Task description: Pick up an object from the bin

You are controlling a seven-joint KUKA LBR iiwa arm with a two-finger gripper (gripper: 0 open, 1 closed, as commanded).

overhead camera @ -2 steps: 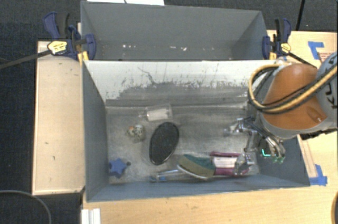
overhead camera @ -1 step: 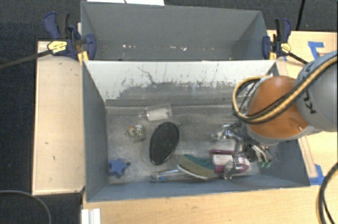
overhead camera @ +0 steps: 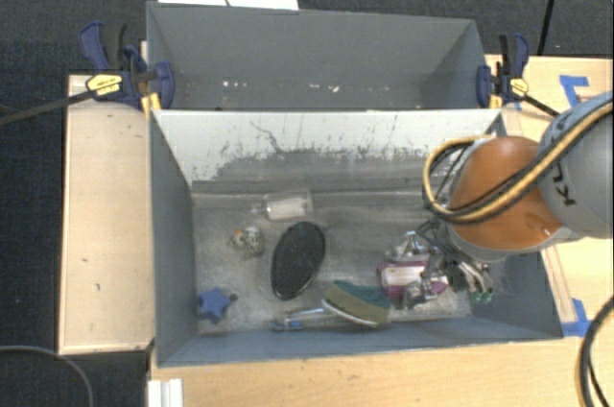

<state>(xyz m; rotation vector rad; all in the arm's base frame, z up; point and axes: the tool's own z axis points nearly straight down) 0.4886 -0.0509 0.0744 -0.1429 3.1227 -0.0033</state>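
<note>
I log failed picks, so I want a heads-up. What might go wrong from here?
1. The gripper sits low at a small pink-and-white object in the front right of the bin. A green oval pad lies close beside it and may get nudged or caught too.
2. The orange wrist cover is near the bin's right wall, so a scrape looks possible.
3. The object is small and may slip.

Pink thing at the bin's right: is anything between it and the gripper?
Nothing visible. The gripper is right at the pink thing. The green thing lies beside it on the left, not between them.
</note>
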